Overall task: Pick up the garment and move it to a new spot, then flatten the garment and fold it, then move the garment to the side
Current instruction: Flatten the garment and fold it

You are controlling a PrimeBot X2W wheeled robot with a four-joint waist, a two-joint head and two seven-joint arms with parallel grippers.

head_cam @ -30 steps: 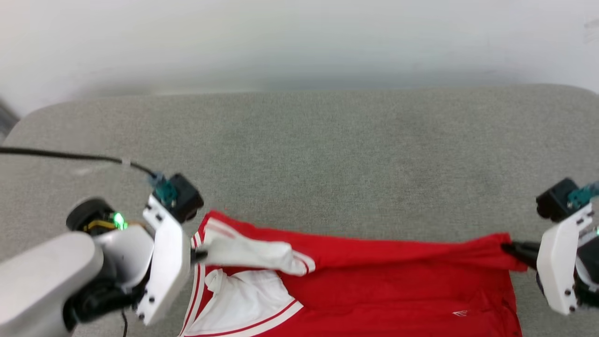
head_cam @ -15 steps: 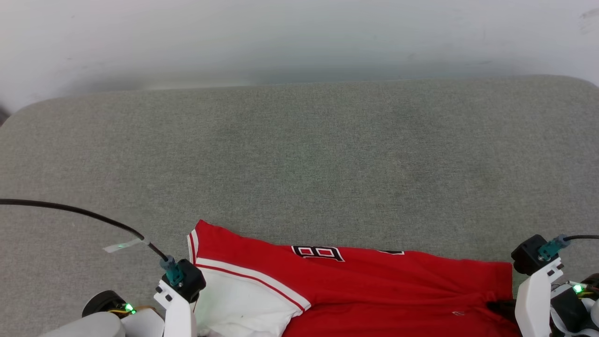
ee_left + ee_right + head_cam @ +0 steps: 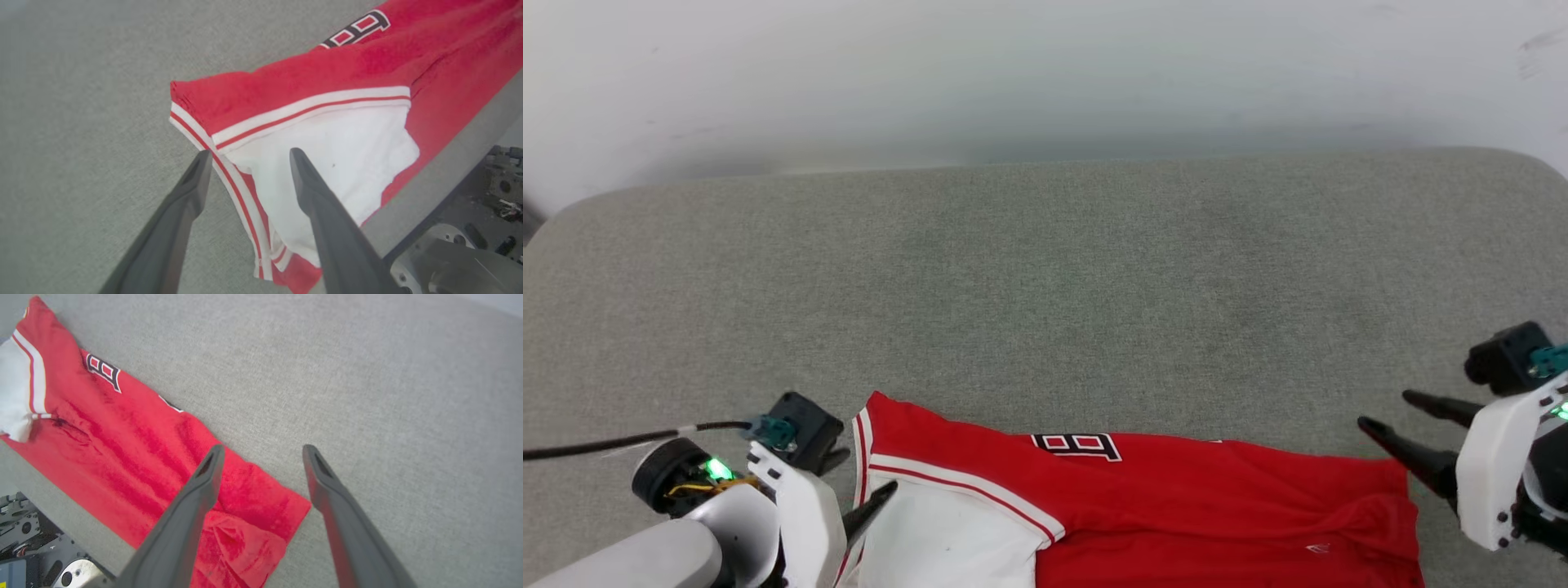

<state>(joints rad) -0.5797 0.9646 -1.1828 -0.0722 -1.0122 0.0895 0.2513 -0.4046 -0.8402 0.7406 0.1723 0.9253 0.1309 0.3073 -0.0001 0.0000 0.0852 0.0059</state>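
Head view: your garment (image 3: 1143, 506) lies flat along the near edge of the grey woven surface (image 3: 1045, 286). It is a long red band, with the white sleeve at its left end and a sliver of black-and-white lettering on its far fold. Half a second ago the right gripper (image 3: 1386, 409) was pinched on the right-hand corner. Now it's up and clear of the cloth, fingers spread wide with nothing between them. That corner has settled into soft ripples.

Your left gripper (image 3: 249, 152) has let go too. In the left wrist view its dark tapered fingers stand apart, straddling the red-and-white striped trim, one over grey weave and one over the smooth white sleeve. They don't touch the fabric. The surface has rounded corners and a pale wall (image 3: 1045, 73) behind it.
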